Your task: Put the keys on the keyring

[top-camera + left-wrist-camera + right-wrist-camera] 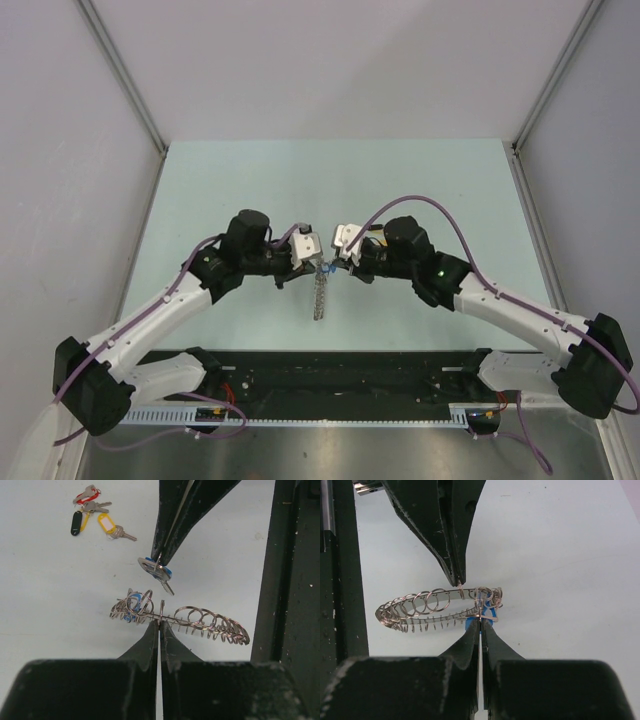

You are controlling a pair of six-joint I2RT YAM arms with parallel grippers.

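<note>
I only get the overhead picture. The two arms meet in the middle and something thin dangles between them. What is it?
Observer: The keyring, a coil of wire loops. The left wrist view shows the left gripper shut on its rim.
Operator: And the other arm?
Observer: The right gripper is shut on a blue key, held close to the ring.
Operator: Are there more keys? I see none.
Observer: Yes. Loose keys with red, black and yellow tags lie on the table beyond the ring.
</note>
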